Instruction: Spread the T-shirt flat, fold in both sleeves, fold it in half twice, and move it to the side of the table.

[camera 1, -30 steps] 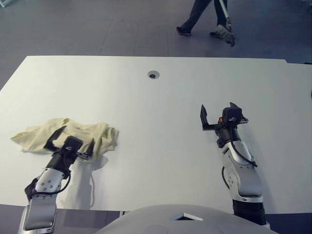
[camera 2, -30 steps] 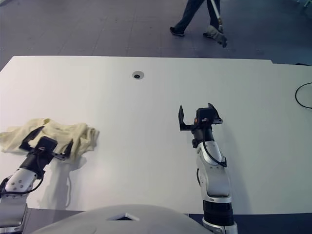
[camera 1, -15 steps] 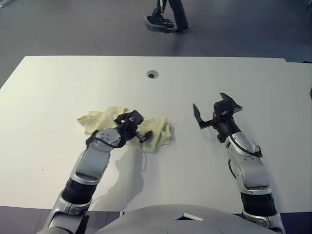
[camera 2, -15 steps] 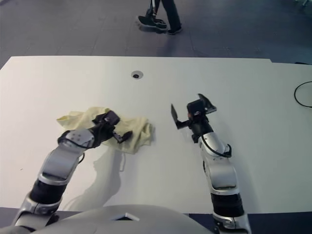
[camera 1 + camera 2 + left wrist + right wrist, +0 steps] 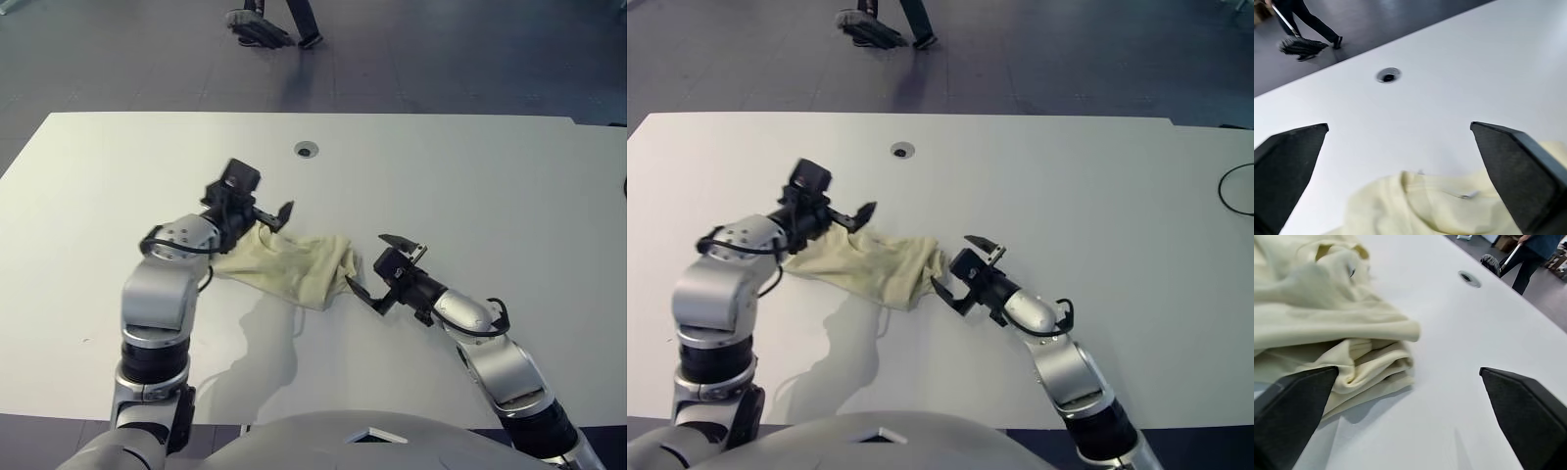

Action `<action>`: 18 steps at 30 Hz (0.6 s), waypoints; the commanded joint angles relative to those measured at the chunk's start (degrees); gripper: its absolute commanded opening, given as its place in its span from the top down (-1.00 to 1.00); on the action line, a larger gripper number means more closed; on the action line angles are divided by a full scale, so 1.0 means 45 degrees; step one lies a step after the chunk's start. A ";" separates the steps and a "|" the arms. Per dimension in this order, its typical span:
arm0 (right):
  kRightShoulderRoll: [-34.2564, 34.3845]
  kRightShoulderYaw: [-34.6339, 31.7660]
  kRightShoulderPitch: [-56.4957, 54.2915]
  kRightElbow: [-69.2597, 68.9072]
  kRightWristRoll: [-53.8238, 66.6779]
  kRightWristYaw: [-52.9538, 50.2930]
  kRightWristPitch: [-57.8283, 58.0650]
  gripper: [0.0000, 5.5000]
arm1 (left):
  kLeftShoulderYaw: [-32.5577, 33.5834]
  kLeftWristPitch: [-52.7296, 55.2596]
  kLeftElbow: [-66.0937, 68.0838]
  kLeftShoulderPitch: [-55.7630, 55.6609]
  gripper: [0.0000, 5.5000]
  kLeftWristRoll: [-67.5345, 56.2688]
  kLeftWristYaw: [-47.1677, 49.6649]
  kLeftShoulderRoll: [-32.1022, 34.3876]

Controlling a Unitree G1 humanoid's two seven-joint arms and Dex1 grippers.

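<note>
You're at spreading: the T-shirt point(image 5: 294, 266) lies bunched; left gripper point(image 5: 263, 194) and right gripper point(image 5: 377, 266) both gape, so pinch opposite edges.

t-shirt point(image 5: 294, 266) 1 | left end effector point(image 5: 263, 194) 1 | right end effector point(image 5: 380, 266) 1 | table point(image 5: 490, 166) 1 | table hole point(image 5: 307, 150) 1

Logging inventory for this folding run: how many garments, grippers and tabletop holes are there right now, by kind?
T-shirt: 1
Grippers: 2, namely the left gripper and the right gripper
Tabletop hole: 1
Total: 4
</note>
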 commanded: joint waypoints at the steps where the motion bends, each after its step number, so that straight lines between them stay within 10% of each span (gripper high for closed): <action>1: -0.0696 0.0688 -0.0539 0.0501 -0.0990 0.0344 0.0542 -0.95 | 0.0949 -0.1553 0.0498 0.0691 -0.96 -0.0008 -0.0173 0.1265; 18: -0.5356 -0.0825 0.0760 -0.0941 -0.2150 0.3072 0.1473 -0.95 | 0.1730 -0.4885 0.1596 0.3020 -0.96 -0.1408 -0.1855 0.3118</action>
